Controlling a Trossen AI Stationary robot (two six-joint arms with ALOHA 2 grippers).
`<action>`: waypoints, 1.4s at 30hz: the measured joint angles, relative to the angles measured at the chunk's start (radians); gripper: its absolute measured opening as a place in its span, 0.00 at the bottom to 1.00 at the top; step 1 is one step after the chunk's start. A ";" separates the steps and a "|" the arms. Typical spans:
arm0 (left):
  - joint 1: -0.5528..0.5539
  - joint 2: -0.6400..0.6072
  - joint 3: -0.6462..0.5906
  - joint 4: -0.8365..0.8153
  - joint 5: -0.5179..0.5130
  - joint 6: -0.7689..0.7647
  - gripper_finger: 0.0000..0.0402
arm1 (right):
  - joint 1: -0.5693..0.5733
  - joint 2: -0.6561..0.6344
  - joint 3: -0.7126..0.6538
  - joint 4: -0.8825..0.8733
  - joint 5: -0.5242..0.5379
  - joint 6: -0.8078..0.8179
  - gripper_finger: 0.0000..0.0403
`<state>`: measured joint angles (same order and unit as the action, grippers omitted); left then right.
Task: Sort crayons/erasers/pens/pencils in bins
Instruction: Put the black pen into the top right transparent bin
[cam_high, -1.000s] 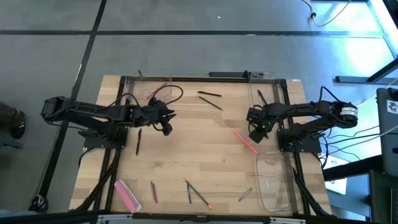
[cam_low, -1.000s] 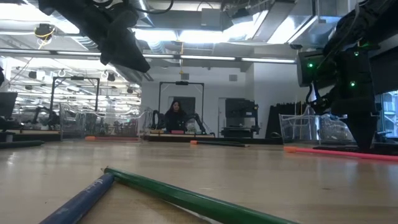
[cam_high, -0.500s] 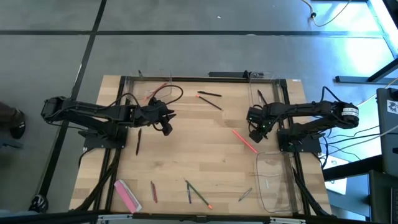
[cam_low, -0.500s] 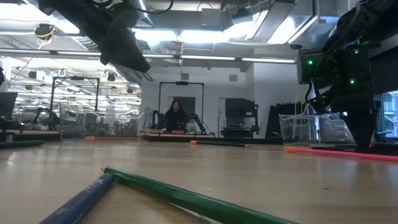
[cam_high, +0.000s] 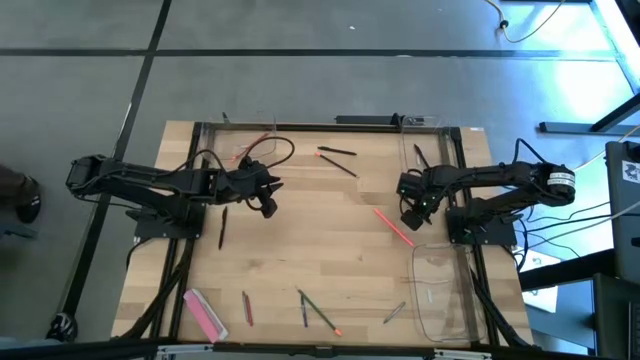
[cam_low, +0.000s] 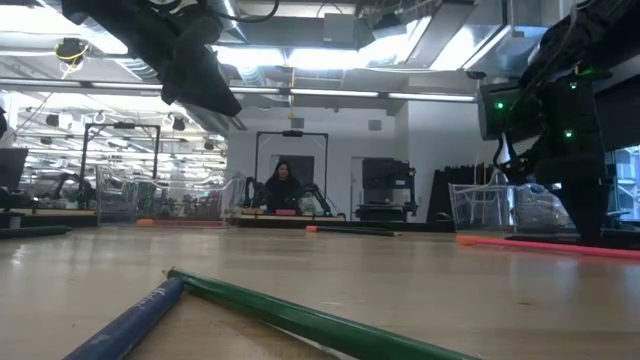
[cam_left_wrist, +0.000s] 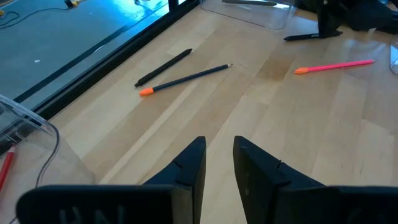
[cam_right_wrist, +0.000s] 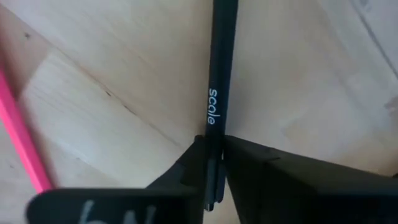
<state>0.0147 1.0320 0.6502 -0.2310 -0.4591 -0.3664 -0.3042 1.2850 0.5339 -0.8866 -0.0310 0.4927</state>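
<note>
My right gripper (cam_high: 410, 216) stands at the table's right, fingers pointing down, shut on a black pen (cam_right_wrist: 214, 93). It also shows in the left wrist view (cam_left_wrist: 326, 25) with the pen (cam_left_wrist: 305, 36) level at the table top. A pink-red crayon (cam_high: 393, 226) lies flat just beside it. My left gripper (cam_high: 268, 206) hovers left of centre, empty, its fingers (cam_left_wrist: 194, 163) nearly together. Another pen (cam_high: 222, 228) lies near it. A pen (cam_left_wrist: 163, 67) and an orange-tipped pencil (cam_left_wrist: 186, 79) lie at the far middle. Several pencils (cam_high: 318, 312) lie near the front edge. My right gripper pinches the black pen near one end (cam_right_wrist: 212, 155) between its two fingers, which come from above and lie across it. The rest of the pen (cam_right_wrist: 219, 56) reaches out level over the wood. I cannot tell whether it rests on the table or is just clear.
A clear bin (cam_high: 445, 295) stands at the near right, one (cam_high: 428, 150) at the far right with a pen inside, and one (cam_high: 240, 145) at the far left with a crayon. A wide flat pink bar (cam_high: 205, 313) lies at the near left.
</note>
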 joint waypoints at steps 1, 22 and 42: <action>0.000 0.000 0.000 0.000 0.000 0.000 0.18 | 0.000 0.000 -0.001 -0.015 -0.004 0.006 0.16; 0.000 0.000 0.000 0.000 0.001 0.000 0.18 | 0.000 -0.006 -0.056 -0.029 -0.012 0.102 0.14; 0.000 0.000 0.000 0.000 0.001 0.000 0.18 | 0.000 0.000 -0.006 -0.031 -0.070 0.075 0.08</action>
<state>0.0144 1.0317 0.6502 -0.2309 -0.4583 -0.3664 -0.3038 1.2846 0.5276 -0.9171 -0.1007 0.5673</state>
